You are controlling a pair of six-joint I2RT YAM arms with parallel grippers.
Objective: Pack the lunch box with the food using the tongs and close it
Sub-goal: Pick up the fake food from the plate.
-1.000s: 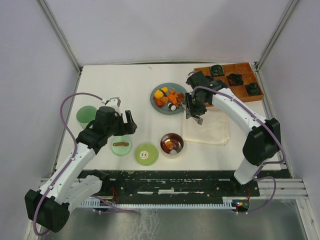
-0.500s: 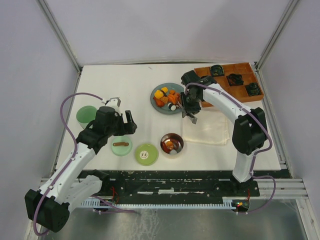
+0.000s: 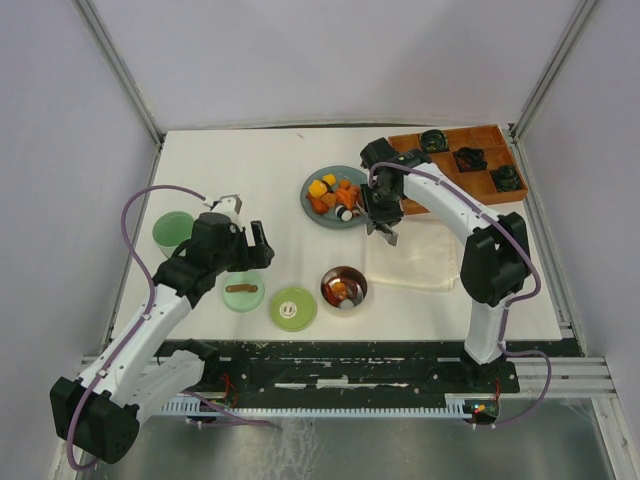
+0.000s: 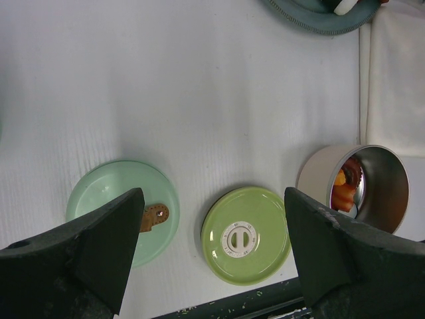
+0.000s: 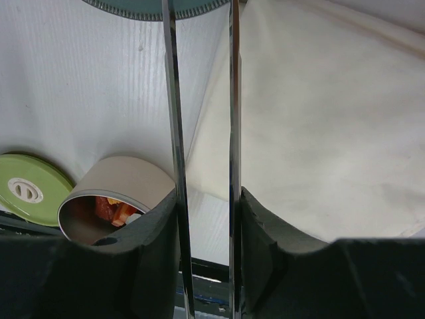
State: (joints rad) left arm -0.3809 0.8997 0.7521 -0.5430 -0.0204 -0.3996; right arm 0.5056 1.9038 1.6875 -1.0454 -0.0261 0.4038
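Observation:
My right gripper (image 5: pixel 208 199) is shut on the tongs (image 5: pixel 234 100), whose two silver blades run side by side up to the grey-blue plate (image 5: pixel 133 8). In the top view that gripper (image 3: pixel 383 222) hangs at the plate's right edge, beside the food (image 3: pixel 335 193). The steel bowl (image 3: pixel 343 287) holds a few orange and red-brown pieces and a white one. My left gripper (image 4: pixel 212 199) is open and empty above the lime-green lid (image 4: pixel 246 234) and the mint lid with the brown handle (image 4: pixel 123 203). The mint canister (image 3: pixel 173 232) stands at the left.
A folded cream cloth (image 3: pixel 415 255) lies under and to the right of my right gripper. A compartmented wooden tray (image 3: pixel 465 160) with dark objects sits at the back right. The table's dark front edge runs just below both lids.
My right gripper has moved slightly left with the tongs, by the plate's right edge, and the arm has folded in. The left arm has not moved.

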